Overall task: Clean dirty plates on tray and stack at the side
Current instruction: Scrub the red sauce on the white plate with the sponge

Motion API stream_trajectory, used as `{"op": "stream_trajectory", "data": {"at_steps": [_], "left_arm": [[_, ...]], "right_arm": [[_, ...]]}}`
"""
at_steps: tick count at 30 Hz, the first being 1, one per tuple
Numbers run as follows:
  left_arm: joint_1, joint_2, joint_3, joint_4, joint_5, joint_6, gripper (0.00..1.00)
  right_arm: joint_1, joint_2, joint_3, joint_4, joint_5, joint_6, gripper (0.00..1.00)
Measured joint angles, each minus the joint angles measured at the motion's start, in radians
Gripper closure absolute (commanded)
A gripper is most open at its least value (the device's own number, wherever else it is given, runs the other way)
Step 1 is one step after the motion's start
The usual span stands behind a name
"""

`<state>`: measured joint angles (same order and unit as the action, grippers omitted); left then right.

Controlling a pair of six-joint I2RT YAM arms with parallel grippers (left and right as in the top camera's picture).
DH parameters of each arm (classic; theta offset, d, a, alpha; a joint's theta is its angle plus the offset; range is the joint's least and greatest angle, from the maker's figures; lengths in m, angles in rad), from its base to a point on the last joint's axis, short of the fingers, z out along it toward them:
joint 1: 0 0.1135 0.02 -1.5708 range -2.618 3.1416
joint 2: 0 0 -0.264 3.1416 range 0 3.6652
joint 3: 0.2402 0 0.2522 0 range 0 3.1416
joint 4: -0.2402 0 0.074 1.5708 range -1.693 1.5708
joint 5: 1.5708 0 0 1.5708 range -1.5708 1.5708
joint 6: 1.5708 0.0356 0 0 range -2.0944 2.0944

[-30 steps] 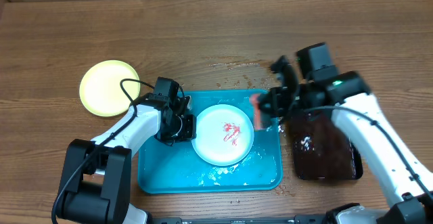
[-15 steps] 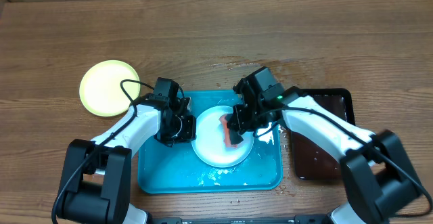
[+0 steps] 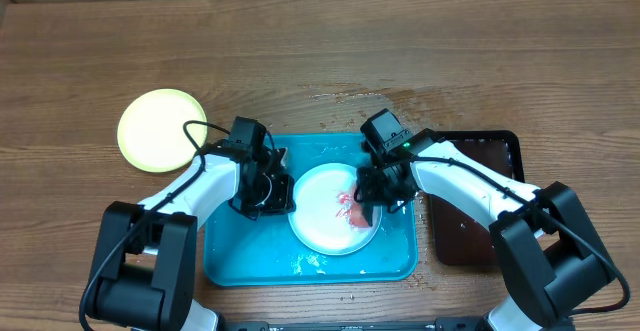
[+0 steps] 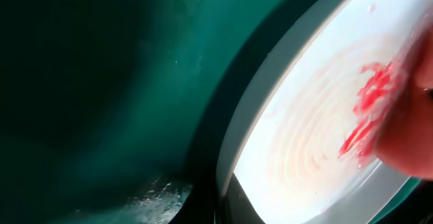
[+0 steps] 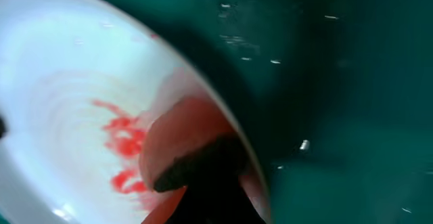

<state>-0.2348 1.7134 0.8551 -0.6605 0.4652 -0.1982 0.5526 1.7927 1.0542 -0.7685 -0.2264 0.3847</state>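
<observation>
Scrubbing is judged underway: the plate (image 3: 320, 211), mid-frame on the tray (image 3: 232, 261), is pinched at its left rim by the left gripper (image 3: 277, 197), a pink sponge (image 5: 183, 130) is clenched in the right gripper (image 3: 366, 211), and wiping across the red smear (image 4: 369, 99) is called for next.
</observation>
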Motion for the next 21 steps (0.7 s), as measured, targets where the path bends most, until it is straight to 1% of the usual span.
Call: {"op": "stream_trajectory", "data": {"at_steps": [4, 10, 16, 21], "left_arm": [[-0.022, 0.0, -0.001, 0.01, 0.003, -0.004, 0.96], [-0.041, 0.0, -0.002, 0.023, -0.013, -0.017, 0.96], [-0.07, 0.0, -0.002, 0.032, -0.009, -0.031, 0.96], [-0.074, 0.0, -0.004, 0.039, 0.0, -0.031, 0.96]], "right_arm": [[0.024, -0.005, 0.0, -0.014, 0.066, -0.008, 0.96], [0.089, -0.006, 0.0, 0.005, 0.103, -0.046, 0.96], [0.228, -0.007, 0.001, 0.008, 0.095, -0.104, 0.96], [0.262, -0.007, 0.001, 0.019, 0.051, -0.118, 0.96]]}}
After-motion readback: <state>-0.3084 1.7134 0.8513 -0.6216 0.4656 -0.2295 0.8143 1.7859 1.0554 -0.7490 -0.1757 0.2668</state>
